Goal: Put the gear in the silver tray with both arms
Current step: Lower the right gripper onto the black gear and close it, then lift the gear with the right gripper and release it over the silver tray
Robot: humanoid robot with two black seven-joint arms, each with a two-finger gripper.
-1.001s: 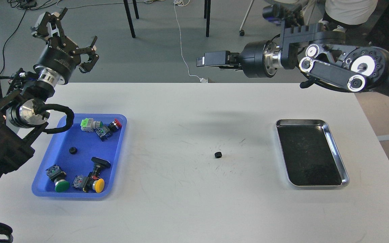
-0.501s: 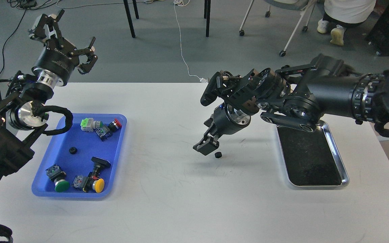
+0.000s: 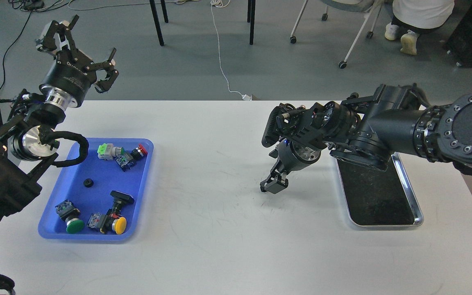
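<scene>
One second ago the right gripper [image 3: 272,186] hung high over the middle of the table; now it is down at the tabletop, on the very spot where the small black gear lay in the open, and the gear no longer shows; I judge it is hidden at or between the fingertips, though whether it is gripped I cannot tell, nor whether the jaws are closed, since they are dark and seen end-on. If it is caught, the carry is short; the silver tray [image 3: 415,203] lies just to the gripper's right, partly under the forearm, shiny metal with rounded corners, a raised rim and a dark scuffed bottom. Well to the gripper's left sits a blue plastic tray [image 3: 55,235], smooth and matte, holding push-button switches and a second small black toothed gear [image 3: 88,184]. Beyond it the left gripper [image 3: 81,45] has barely shifted; its fingers spread wide, empty, above the table's far corner. The white table [image 3: 203,254] is finely scratched.
</scene>
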